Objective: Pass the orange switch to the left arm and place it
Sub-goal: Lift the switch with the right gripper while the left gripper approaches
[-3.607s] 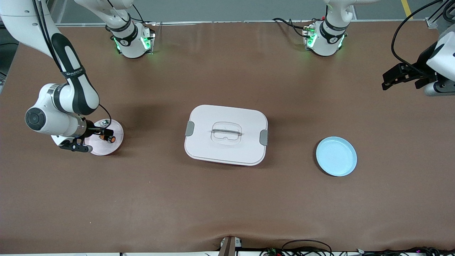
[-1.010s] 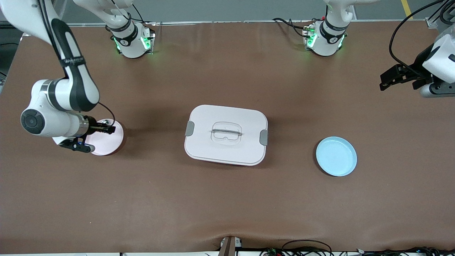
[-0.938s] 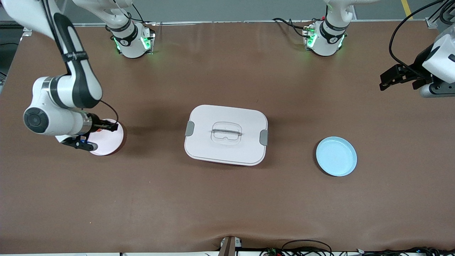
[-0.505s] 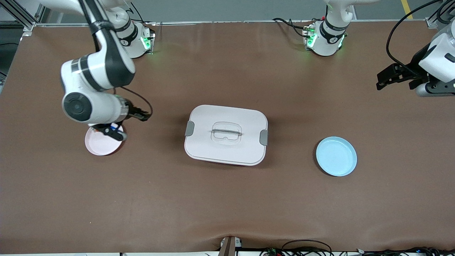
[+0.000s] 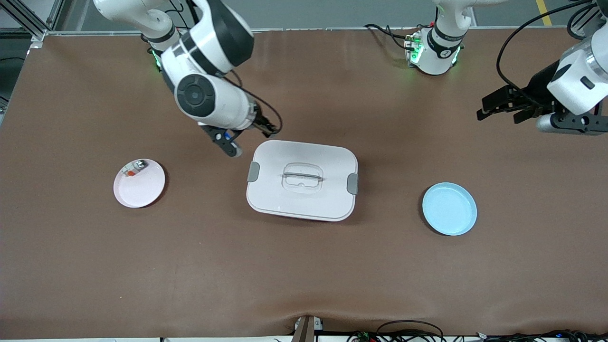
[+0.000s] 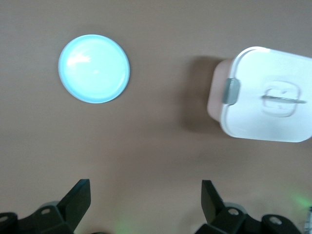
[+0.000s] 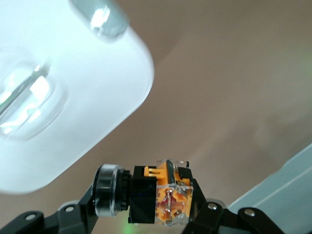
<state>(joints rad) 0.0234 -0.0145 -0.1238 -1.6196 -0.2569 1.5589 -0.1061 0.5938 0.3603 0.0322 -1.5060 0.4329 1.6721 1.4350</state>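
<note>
The right arm has carried its end effector (image 5: 266, 127) up from the pink plate (image 5: 139, 183) to the box's (image 5: 302, 179) corner toward the robot bases. I judge the pick is done and the handover comes next. The left end effector (image 5: 498, 105) waits released over the surface (image 5: 304, 266), near the blue plate (image 5: 449, 208). The right one is clenched on the orange switch (image 7: 161, 191): black body, orange-brown parts.

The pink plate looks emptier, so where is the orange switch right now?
The small black-and-orange push-button switch is clamped in the right tool, up in the air over the corner of the large white plastic box nearest the right arm's base.
</note>
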